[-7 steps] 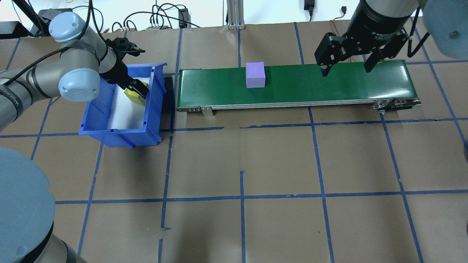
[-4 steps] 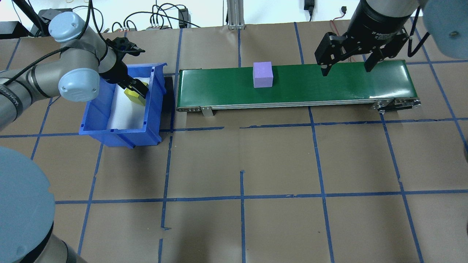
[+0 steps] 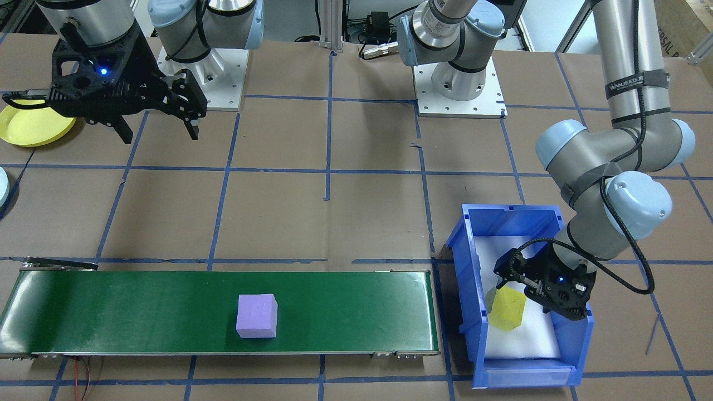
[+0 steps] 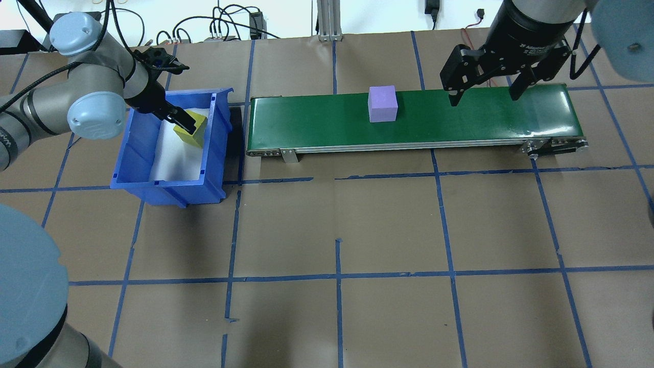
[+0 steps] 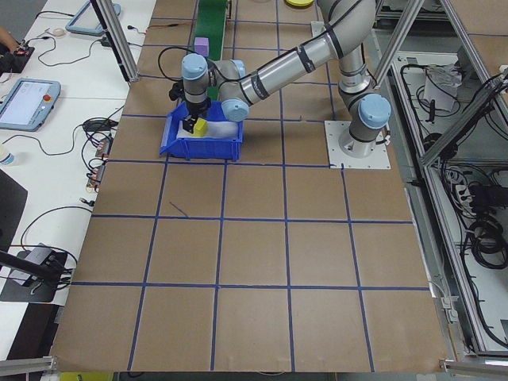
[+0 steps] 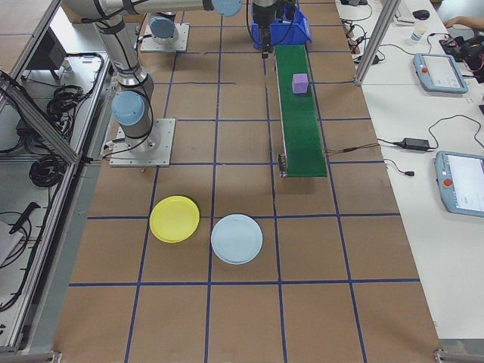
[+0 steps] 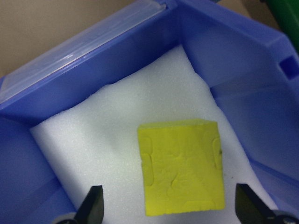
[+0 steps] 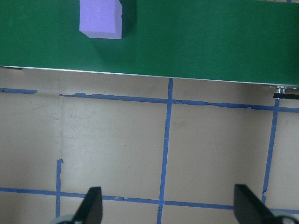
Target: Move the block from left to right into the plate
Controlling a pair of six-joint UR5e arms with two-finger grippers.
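A purple block (image 4: 382, 104) rides on the green conveyor belt (image 4: 460, 117), a little left of its middle; the right wrist view catches the block (image 8: 101, 18) at the top edge. My right gripper (image 4: 483, 97) hangs open above the bare table beside the belt, well apart from it. A yellow block (image 4: 192, 134) lies on white foam in the blue bin (image 4: 168, 186). My left gripper (image 7: 170, 205) is open just over that yellow block (image 7: 180, 168), one finger on each side, not clamping it. The yellow plate (image 6: 175, 218) lies on the table, off the belt's right end.
A light blue plate (image 6: 237, 238) lies beside the yellow one. The bin stands at the belt's left end, its walls close around my left gripper. Cables and a metal post run along the table's far edge. Brown paper with blue tape lines covers the table.
The purple block has travelled right along the belt. My left arm has drawn back and up a little, with its gripper still over the yellow block. The right arm has not moved.
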